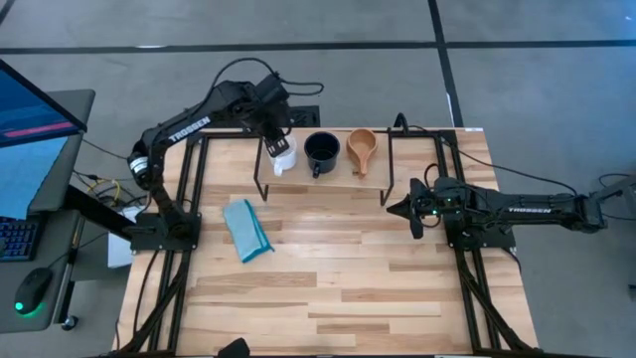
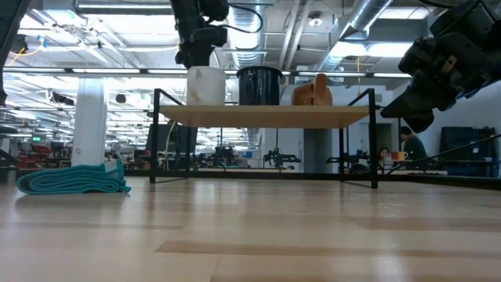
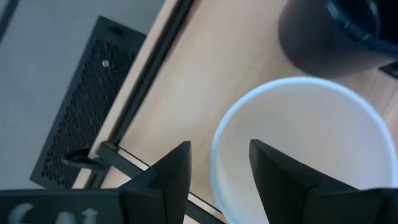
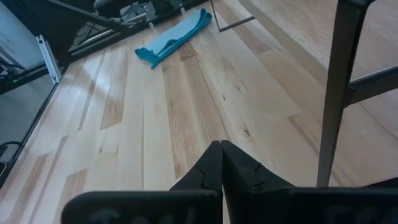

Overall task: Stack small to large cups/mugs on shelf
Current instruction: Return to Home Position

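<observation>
The white mug [image 1: 283, 157] stood upright on the shelf [image 2: 274, 117], near its left end. The black mug [image 1: 322, 151] stood just beside it at the shelf's middle, and the small wooden cup [image 1: 362, 149] stood toward the right end. The three were side by side rather than nested. The row did not grow steadily in size from the shelf's right end to its left.

The left gripper [image 3: 219, 146] hung directly over the white mug at the shelf's left end. Its fingers [image 3: 171, 180] were spread apart and straddled the mug's rim, one outside the wall and one over the hollow. They clamped nothing, which fitted a mug let go and an arm due to lift clear. A straight rise would be safest, since a sideways drag could catch the rim and tip the mug into its neighbour.

The right gripper [image 4: 221, 146] waited low, just in front of the shelf's right end, its fingers pressed together and empty. The blue cloth [image 1: 246, 229] lay on the table in front of the shelf's left end, well apart from the cups.
</observation>
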`<state>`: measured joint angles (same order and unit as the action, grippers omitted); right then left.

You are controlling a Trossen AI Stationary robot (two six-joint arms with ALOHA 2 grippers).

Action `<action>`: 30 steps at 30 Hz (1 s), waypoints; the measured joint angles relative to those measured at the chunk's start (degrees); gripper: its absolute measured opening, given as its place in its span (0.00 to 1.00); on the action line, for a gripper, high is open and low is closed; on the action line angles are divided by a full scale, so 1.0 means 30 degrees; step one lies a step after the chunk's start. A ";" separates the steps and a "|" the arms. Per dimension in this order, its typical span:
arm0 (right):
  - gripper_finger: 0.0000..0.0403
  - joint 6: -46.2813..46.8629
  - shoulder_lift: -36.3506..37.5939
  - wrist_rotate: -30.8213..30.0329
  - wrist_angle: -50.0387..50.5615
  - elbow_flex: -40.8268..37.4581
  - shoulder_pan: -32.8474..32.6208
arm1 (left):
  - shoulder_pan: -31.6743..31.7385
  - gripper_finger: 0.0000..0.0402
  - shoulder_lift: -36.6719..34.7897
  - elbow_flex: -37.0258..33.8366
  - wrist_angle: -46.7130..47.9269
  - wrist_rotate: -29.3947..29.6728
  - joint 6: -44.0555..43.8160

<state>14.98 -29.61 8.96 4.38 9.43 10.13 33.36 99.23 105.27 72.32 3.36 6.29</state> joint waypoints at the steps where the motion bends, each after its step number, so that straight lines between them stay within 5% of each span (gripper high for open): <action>1: 0.06 0.0000 -0.0003 -0.0002 0.0000 0.0000 0.0000 | 0.0011 0.39 -0.0174 0.0000 -0.0138 0.0014 0.0013; 20: 0.04 -0.0870 0.0000 -0.0044 -0.0097 0.0000 0.0000 | -0.0429 0.37 -0.5621 0.0007 -0.2522 -0.0514 0.1554; 26: 0.05 -0.1694 0.0027 -0.0068 -0.0836 0.0000 0.0000 | -0.0997 0.24 -0.7594 -0.1894 -0.2881 -0.1135 0.2312; 30: 0.05 -0.2548 0.0029 -0.0073 -0.1056 0.0007 0.0000 | -0.1034 0.14 -1.0157 -0.5083 -0.5896 -0.0790 0.2161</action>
<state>7.34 -29.52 8.74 1.21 9.45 10.13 30.26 68.76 90.02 54.64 0.99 12.77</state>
